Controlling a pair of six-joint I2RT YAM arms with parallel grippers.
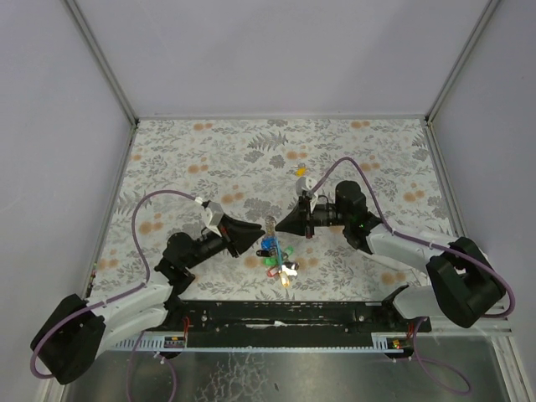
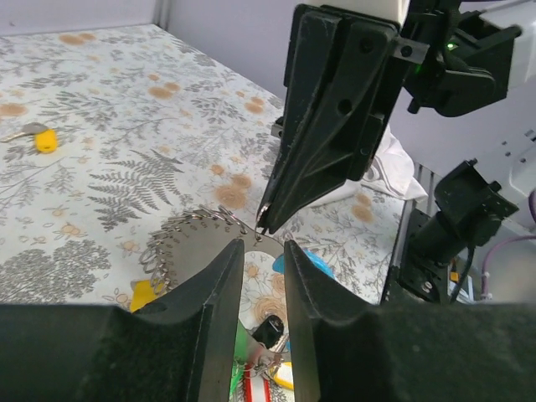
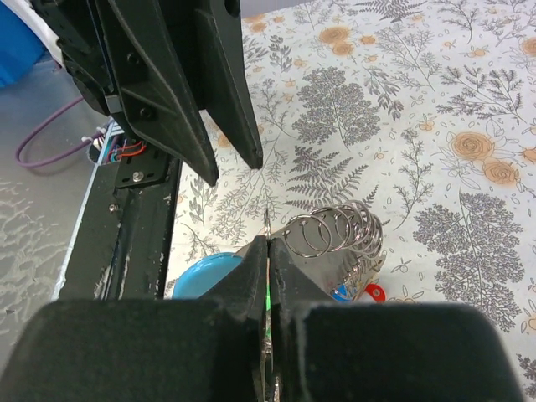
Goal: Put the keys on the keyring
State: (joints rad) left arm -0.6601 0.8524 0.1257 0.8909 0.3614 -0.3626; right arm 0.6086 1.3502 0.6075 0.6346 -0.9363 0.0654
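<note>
A floral-patterned table (image 1: 209, 151) sits between pale grey walls. Towards its near edge, at the middle, we see the two arms meeting tip to tip. The right gripper (image 3: 266, 244) is closed, pinching a thin metal edge of the keyring (image 1: 270, 224). The left gripper (image 2: 262, 247) faces it with its fingers parted, and the ring shows in the gap between them. The keys (image 1: 275, 253), with blue, green and red heads, bunch just on the near side of the tips. One yellow key (image 1: 299, 170) lies apart, farther back.
</note>
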